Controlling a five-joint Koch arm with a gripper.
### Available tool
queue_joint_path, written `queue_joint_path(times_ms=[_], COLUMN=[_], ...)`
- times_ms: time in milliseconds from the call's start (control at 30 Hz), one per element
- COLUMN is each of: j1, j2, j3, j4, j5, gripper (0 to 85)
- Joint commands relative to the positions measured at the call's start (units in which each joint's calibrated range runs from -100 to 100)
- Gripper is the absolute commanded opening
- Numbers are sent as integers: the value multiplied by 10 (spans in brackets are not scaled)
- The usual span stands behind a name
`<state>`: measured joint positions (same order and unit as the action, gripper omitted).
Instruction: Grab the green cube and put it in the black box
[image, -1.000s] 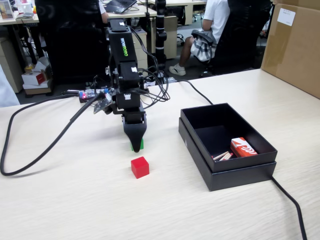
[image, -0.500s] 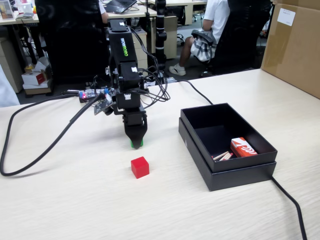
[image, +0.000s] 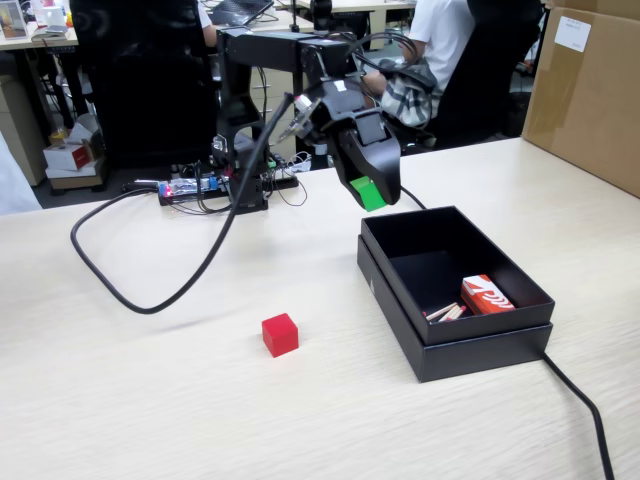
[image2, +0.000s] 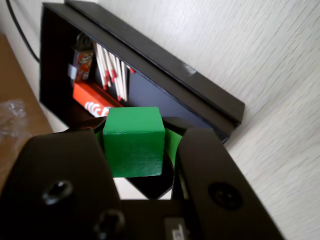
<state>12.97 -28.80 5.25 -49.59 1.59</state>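
Green cube (image2: 133, 142) sits pinched between the jaws of the hand (image: 372, 192), held in the air just off the black box's (image: 400, 295) far left corner, as the fixed view shows it. Inside the box lie an orange packet (image: 486, 295) and some matchsticks (image2: 111, 75). Nearer the tabletop's (image: 120, 400) front edge rests a red cube (image: 280, 334).

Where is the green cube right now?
The green cube is clamped in the gripper, held in the air just beyond the black box's far-left corner in the fixed view, not yet inside.
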Motion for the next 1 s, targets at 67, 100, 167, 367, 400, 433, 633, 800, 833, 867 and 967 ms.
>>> queue_joint_path(times_ms=[67,100,167,367,400,433,633,800,833,867,967], j1=[19,21,23,24,24,24,34,37,37,37,37], j2=[131,153,180,236,239,245,271,307,309,315,322], j3=[110,114,117,111,108,101,79,70,68,66,68], j4=[0,-1,0,0,0,0,0,0,0,0,0], j5=[-1,-1,-1,1,1,2,5,6,6,6,6], gripper=[9,9,9,9,9,9,9,11,9,11,17])
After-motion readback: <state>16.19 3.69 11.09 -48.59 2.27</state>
